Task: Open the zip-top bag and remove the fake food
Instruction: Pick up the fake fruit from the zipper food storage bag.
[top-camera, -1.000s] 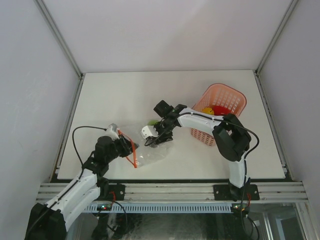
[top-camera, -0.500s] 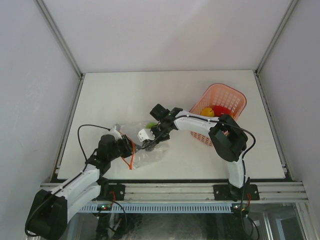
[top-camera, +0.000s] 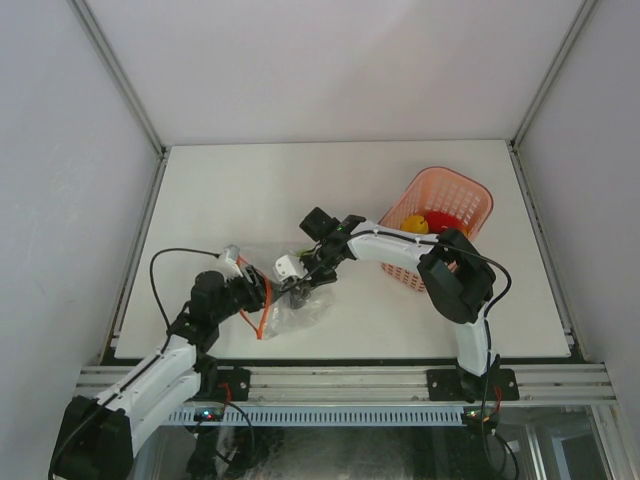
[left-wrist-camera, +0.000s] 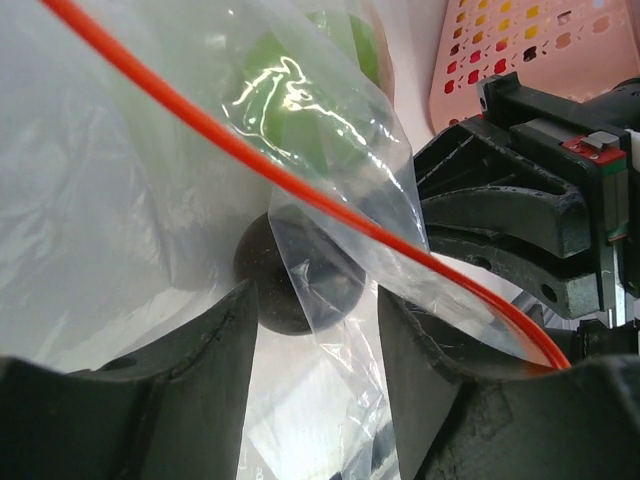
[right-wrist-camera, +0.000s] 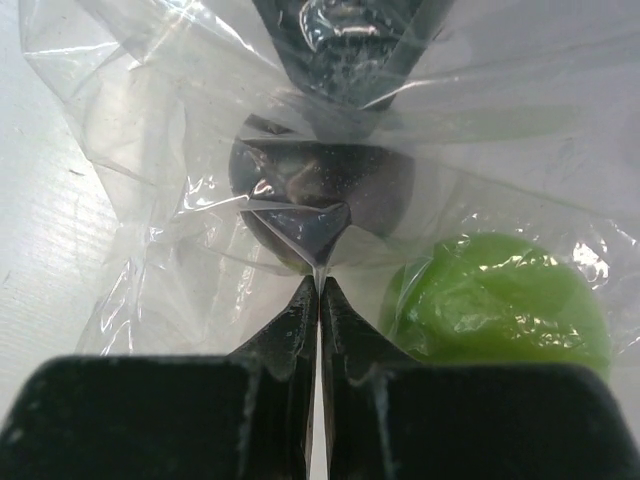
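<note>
The clear zip-top bag (top-camera: 305, 308) lies crumpled between my two grippers, its orange-red zip strip (left-wrist-camera: 300, 190) running diagonally across the left wrist view. Inside it sit pieces of the fake food, a blackish fruit (right-wrist-camera: 320, 190) and a light green one (right-wrist-camera: 500, 300). My right gripper (right-wrist-camera: 320, 285) is shut on a pinch of the bag's film just in front of the blackish fruit. My left gripper (left-wrist-camera: 315, 300) stands open at the bag's mouth, loose film and the blackish fruit (left-wrist-camera: 290, 280) between and beyond its fingers. From above, the left gripper (top-camera: 258, 293) and right gripper (top-camera: 298, 290) nearly meet.
A pink basket (top-camera: 462, 195) stands at the right of the table, holding a yellow piece (top-camera: 415, 222) and a red piece (top-camera: 445, 222). The right arm stretches from the basket side toward the bag. Grey walls and rails bound the table.
The right gripper has moved left, deeper over the bag, and shut on its film. The left gripper's jaws have spread apart. The bag has bunched up toward the left.
</note>
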